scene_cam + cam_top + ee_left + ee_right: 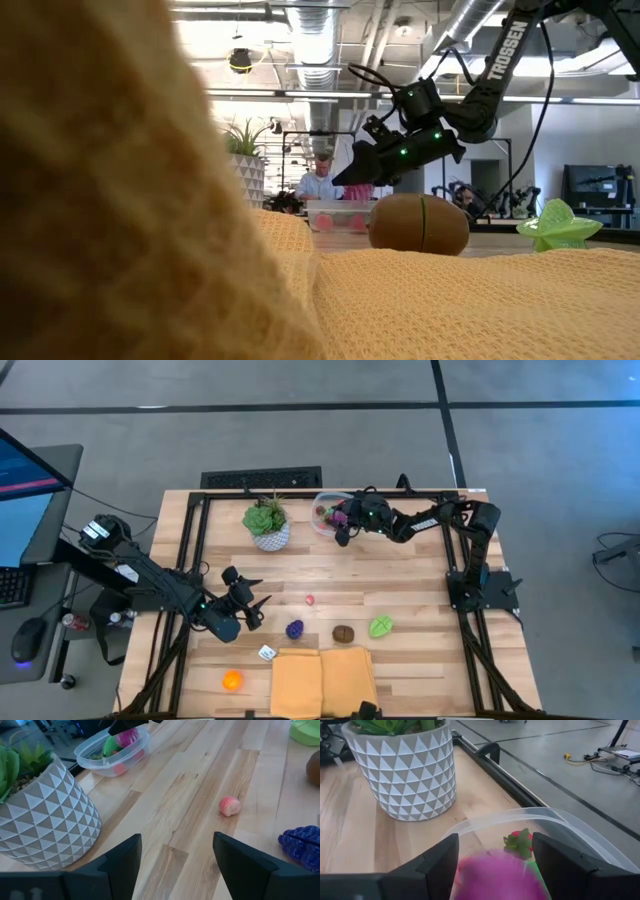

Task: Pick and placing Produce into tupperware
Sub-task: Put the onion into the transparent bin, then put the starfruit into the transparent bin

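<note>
I see the clear, squarish plastic tupperware with rounded corners sitting at the far edge of the wooden table, open-topped, already holding a red strawberry-like piece with a green leafy cap and other red and green bits. A bright magenta-pink round fruit sits right over its rim, blurred. On the bare wood nearer me I count a small pale-pink ribbed piece, a dark purple grape bunch, a brown oval kiwi-like fruit with a seam and a light green star-shaped piece, lying roughly in a row, apart from one another. An orange round fruit lies alone near the front left corner.
</note>
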